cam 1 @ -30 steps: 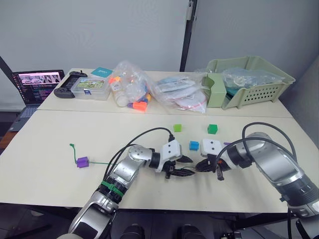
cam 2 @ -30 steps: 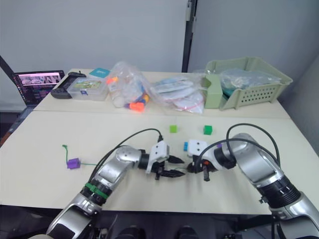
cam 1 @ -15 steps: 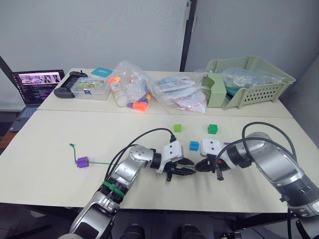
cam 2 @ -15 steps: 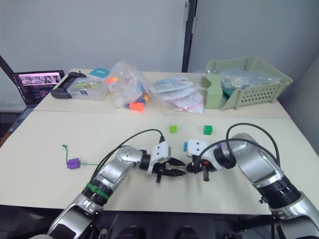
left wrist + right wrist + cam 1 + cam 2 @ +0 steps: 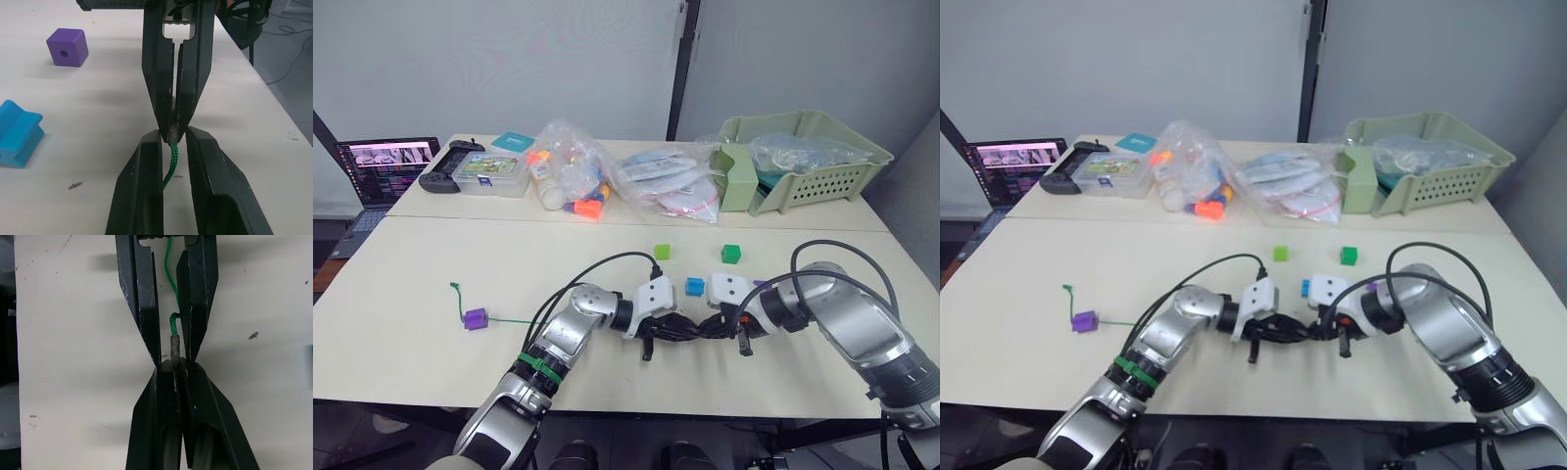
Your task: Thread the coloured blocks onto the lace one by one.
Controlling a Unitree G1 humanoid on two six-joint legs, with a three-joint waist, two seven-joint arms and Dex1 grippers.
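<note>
Even, fairly bright overhead light fills the room, with no glare on the pale table point(image 5: 431, 323) and only soft, short shadows under the arms near 6 o'clock. The head views are slightly soft throughout. In the wrist views the near black fingers point(image 5: 142, 196) blur, while the table beyond stays crisp, its shadows faint.

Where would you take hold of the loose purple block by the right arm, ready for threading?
Pinch the purple block from above, across the two plain faces flanking its hole. It sits flat on the table with the hole facing sideways, so that grip probably leaves both ends of the hole clear for the lace.
</note>
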